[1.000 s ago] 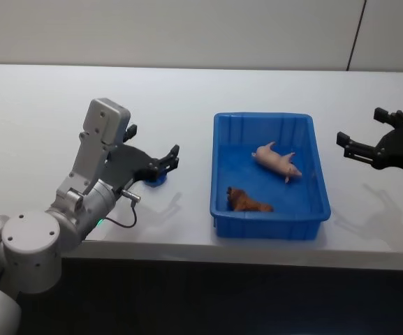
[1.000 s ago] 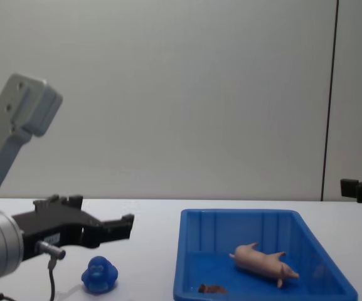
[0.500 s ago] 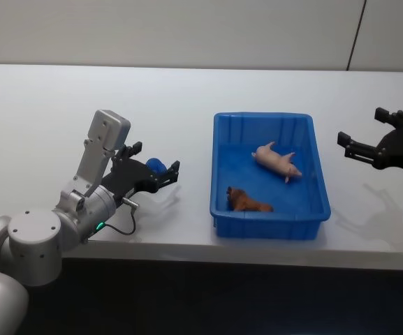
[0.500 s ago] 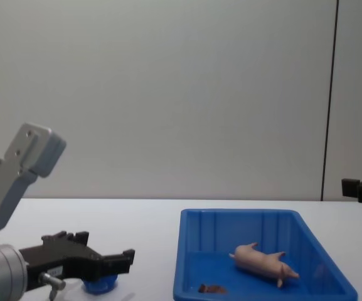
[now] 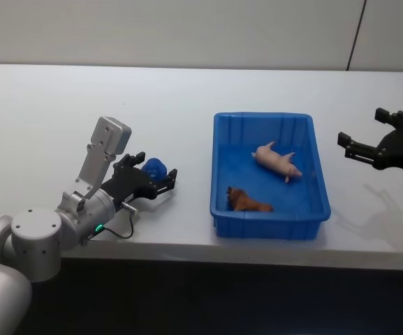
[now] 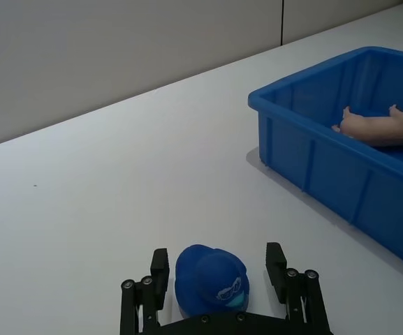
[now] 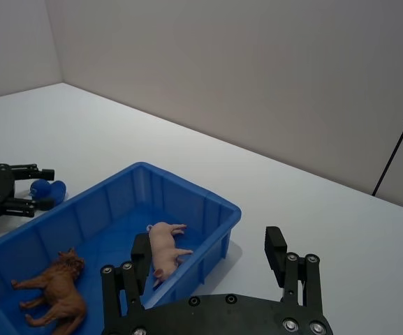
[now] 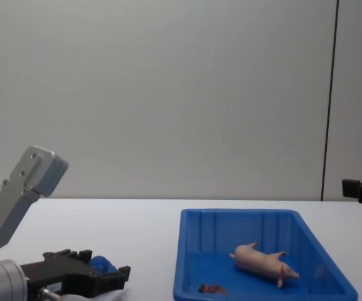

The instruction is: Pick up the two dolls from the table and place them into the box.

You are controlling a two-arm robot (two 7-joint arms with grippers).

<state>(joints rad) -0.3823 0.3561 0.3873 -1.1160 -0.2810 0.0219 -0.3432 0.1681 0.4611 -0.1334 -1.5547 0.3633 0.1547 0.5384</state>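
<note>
The left hand [image 6: 216,279] was held low over the worktop [image 5: 187,98], fingers spread either side of the blue doll [image 6: 211,277], apparently not pressing it. The right hand [image 5: 369,142] was spread, holding nothing.

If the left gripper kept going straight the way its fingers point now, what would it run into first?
The blue doll: it already sits between the open fingers of the left gripper, so the palm would likely meet it at once. Beyond it, in the left wrist view, lies bare table, with the box off to one side.
</note>
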